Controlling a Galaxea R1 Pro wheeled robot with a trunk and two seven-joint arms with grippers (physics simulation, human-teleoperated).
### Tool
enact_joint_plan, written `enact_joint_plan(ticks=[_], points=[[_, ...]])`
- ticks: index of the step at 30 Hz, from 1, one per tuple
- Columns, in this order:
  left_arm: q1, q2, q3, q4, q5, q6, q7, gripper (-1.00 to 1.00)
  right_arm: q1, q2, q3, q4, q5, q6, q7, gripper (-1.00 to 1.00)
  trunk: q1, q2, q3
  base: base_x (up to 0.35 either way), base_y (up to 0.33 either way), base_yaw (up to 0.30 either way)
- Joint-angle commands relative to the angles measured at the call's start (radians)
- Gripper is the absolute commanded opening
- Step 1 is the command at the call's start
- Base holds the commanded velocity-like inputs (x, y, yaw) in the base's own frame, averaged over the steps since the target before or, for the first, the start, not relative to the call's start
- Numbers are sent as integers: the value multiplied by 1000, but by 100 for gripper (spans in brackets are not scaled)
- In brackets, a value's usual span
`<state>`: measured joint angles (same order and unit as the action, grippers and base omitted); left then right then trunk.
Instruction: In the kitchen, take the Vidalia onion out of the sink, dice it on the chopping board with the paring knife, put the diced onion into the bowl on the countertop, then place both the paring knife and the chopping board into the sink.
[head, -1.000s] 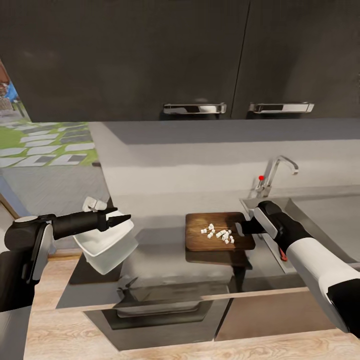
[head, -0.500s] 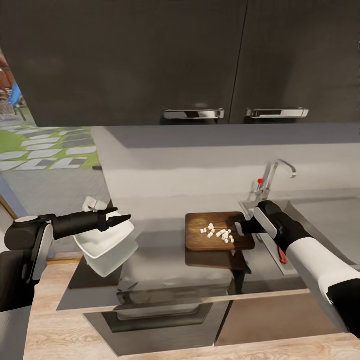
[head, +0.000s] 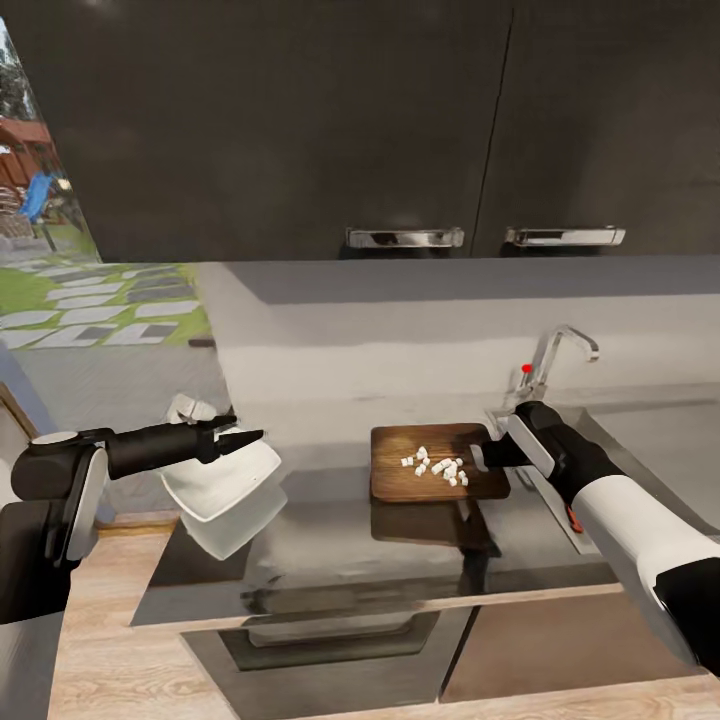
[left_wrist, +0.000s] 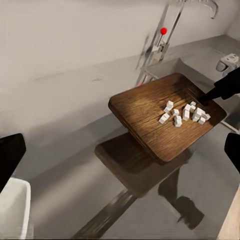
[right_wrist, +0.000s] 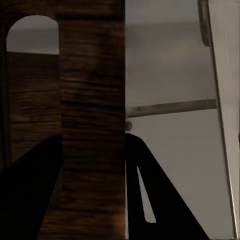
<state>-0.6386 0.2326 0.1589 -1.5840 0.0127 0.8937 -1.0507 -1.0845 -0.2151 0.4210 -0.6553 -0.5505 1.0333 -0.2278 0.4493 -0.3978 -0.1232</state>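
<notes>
Your left gripper (head: 243, 437), at the head view's left centre, is open and empty in front of the white bowl (head: 222, 487), which stands on the countertop near its left end. Your right gripper (head: 478, 457) pinches the right edge of the chopping board (head: 395, 478), right of centre, lifted above its reflection. White onion cubes (head: 438, 466) sit clustered on the board. The sink (head: 655, 445) and tap (head: 548, 362) occupy the right. A reddish sliver (head: 571, 517) beneath your right forearm may be the paring knife.
</notes>
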Motion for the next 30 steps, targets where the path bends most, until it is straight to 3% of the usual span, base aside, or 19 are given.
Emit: enact_joint_plan(ticks=[1, 23, 30], points=[[-1, 0, 1, 0, 1, 8, -3, 100, -2, -1, 7, -1, -13, 2, -10, -100, 1, -2, -1, 0, 255, 0], [-1, -4, -11, -1, 1, 8, -3, 100, -2, -1, 4, -1, -13, 2, -11, -100, 1, -2, 34, 0, 263, 0], [-1, -4, -16, -1, 1, 8, -3, 100, -2, -1, 3, -1, -13, 2, -11, -100, 1, -2, 38, 0, 76, 0]])
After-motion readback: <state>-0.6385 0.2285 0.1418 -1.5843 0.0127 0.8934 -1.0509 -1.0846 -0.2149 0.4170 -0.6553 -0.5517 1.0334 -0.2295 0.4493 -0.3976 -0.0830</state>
